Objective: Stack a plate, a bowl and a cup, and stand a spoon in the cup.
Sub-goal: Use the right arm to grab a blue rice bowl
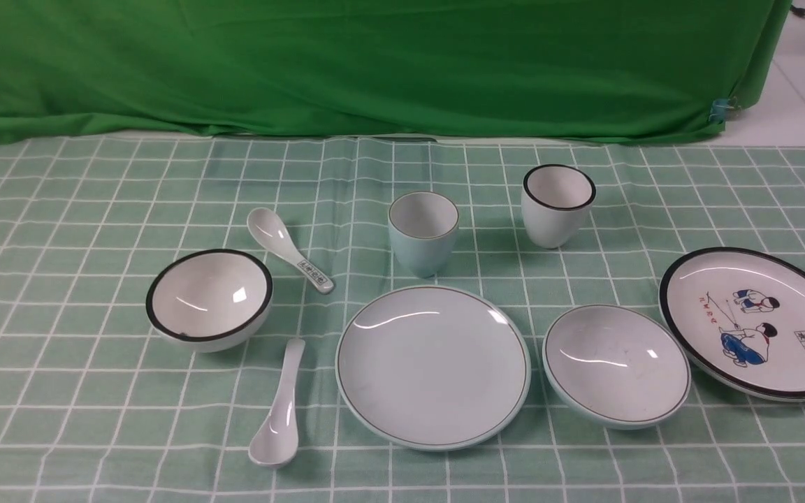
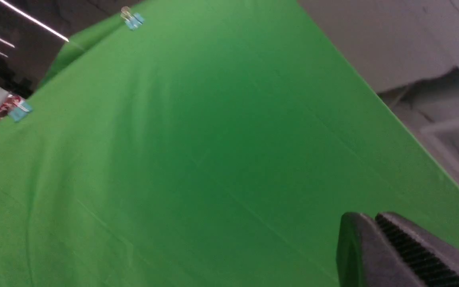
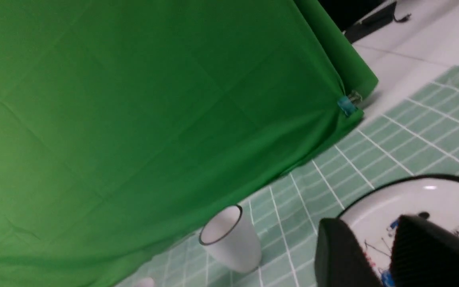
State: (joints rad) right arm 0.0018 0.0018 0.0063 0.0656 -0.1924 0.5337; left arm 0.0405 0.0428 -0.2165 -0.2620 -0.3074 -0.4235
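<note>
In the front view the pale blue-green plate (image 1: 433,367) lies at the middle front of the checked cloth. The matching shallow bowl (image 1: 615,365) sits just to its right. Behind the plate the small blue-green cup (image 1: 423,232) stands upright. The plain white spoon (image 1: 279,412) lies left of the plate, bowl end toward the front. Neither gripper shows in the front view. In the left wrist view my left gripper (image 2: 373,217) is shut, empty, facing the green backdrop. My right gripper (image 3: 367,223) is open with nothing between its fingers, held level above the table, facing the backdrop.
A white black-rimmed bowl (image 1: 209,299) and a patterned-handle spoon (image 1: 289,258) lie at the left. A white black-rimmed cup (image 1: 557,205) (image 3: 231,239) stands behind the bowl, and the cartoon plate (image 1: 755,321) lies at far right. A green backdrop (image 1: 374,63) closes the back.
</note>
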